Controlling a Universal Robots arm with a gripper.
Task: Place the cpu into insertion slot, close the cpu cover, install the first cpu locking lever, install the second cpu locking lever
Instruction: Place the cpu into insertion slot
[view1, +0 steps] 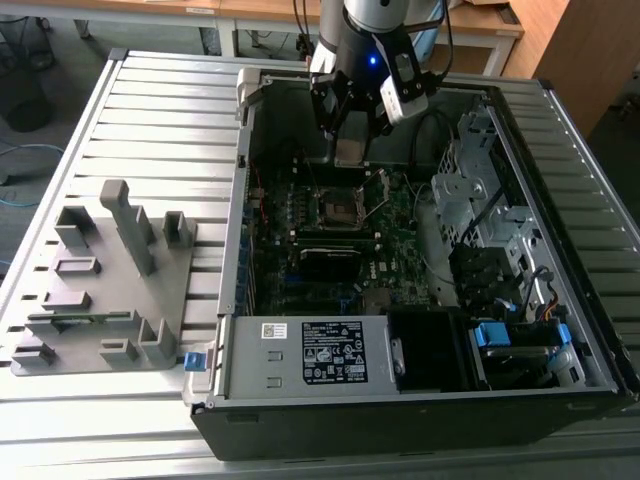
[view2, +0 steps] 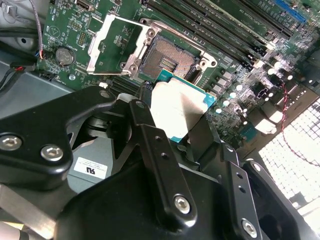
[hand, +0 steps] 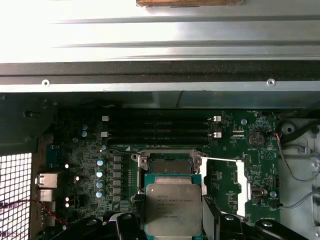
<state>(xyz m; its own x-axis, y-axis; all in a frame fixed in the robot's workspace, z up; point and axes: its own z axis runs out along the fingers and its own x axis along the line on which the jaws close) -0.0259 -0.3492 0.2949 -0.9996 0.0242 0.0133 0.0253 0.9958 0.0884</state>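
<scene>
My gripper (view1: 349, 140) hangs inside the open computer case, shut on the cpu (view1: 348, 152), a flat square chip with a silver-grey top. In both wrist views the cpu (view2: 177, 107) (hand: 173, 210) sits between black fingers (view2: 150, 140), a little above and just beside the insertion slot (view2: 167, 60) (hand: 170, 166). The insertion slot (view1: 335, 208) lies open with its dark pin field bare. The cpu cover (view2: 112, 42) (hand: 240, 186) is swung up and away from the slot on its hinge side. The gripper (view2: 176, 131) (hand: 172, 226) covers part of the chip's edges.
Long memory slots (hand: 160, 127) (view2: 215, 25) run beside the socket. The case wall (hand: 160, 82) and a drive cage (view1: 470, 200) border the board, with the power supply (view1: 310, 355) at the front. A grey fixture (view1: 110, 290) stands on the slatted table at the exterior view's left.
</scene>
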